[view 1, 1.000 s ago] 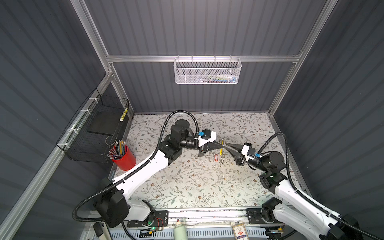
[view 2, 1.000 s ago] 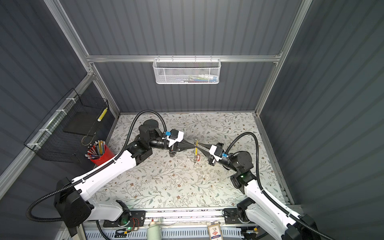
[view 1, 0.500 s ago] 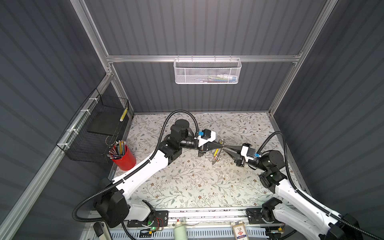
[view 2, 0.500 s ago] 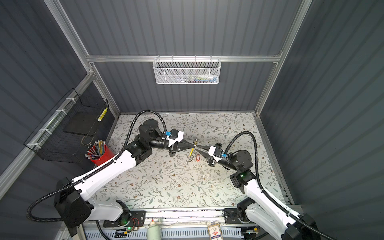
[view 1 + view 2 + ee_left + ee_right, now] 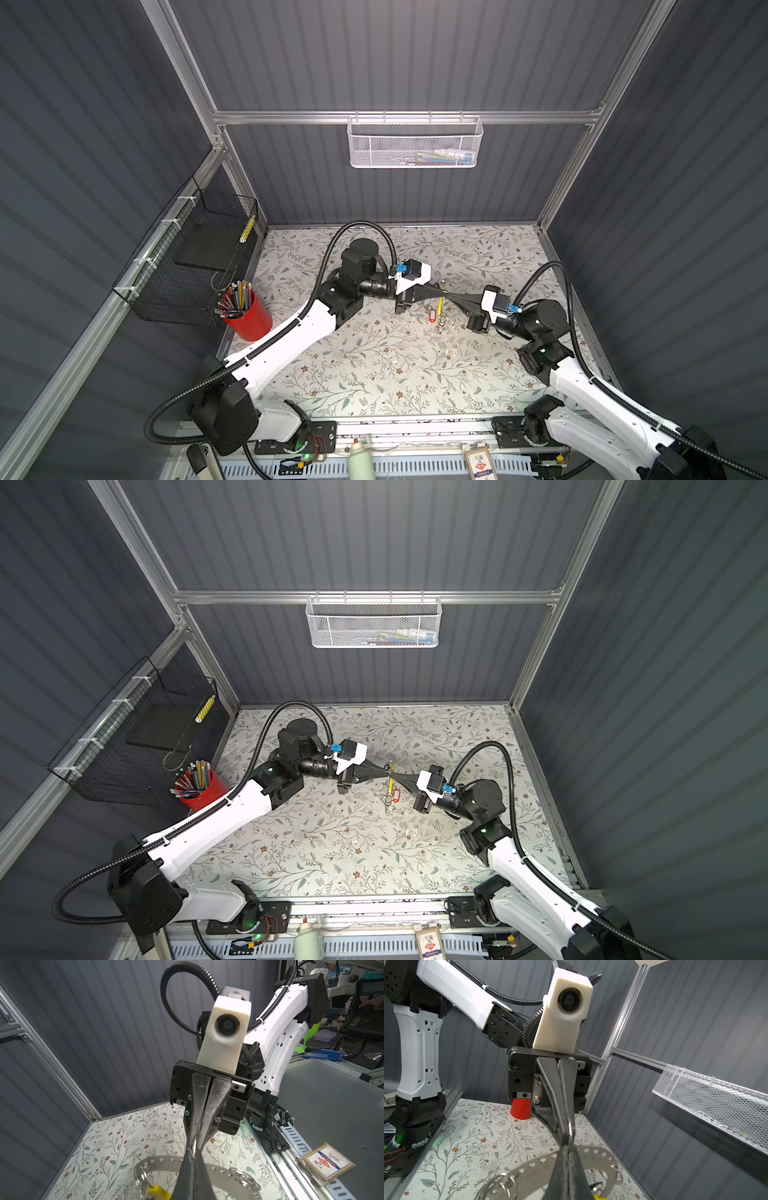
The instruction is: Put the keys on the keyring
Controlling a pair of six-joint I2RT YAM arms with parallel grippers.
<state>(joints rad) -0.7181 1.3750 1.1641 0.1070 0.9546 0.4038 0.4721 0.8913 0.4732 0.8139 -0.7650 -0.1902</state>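
Observation:
My two grippers meet tip to tip above the middle of the floral mat. The left gripper [image 5: 440, 293] [image 5: 193, 1156] is shut on the keyring [image 5: 162, 1162], a flat grey studded hoop with a yellow segment [image 5: 158, 1191]. From the opposite side the right gripper [image 5: 449, 295] [image 5: 568, 1150] is shut on the same keyring [image 5: 533, 1164]. Small split rings [image 5: 506, 1184] hang threaded on the hoop. In both top views the keyring [image 5: 390, 785] shows edge-on, hanging below the tips. A key with a red tag [image 5: 432, 314] lies on the mat just under it.
A red cup of pens [image 5: 249, 316] stands at the mat's left edge below a black wire basket [image 5: 195, 257] on the left wall. A white mesh basket [image 5: 413, 143] hangs on the back wall. A small printed box [image 5: 478, 461] sits on the front rail.
The right gripper's jaws have closed on the keyring opposite the left gripper's tips. The hoop tilted half a second ago and now hangs straight down again. The left arm has held still.

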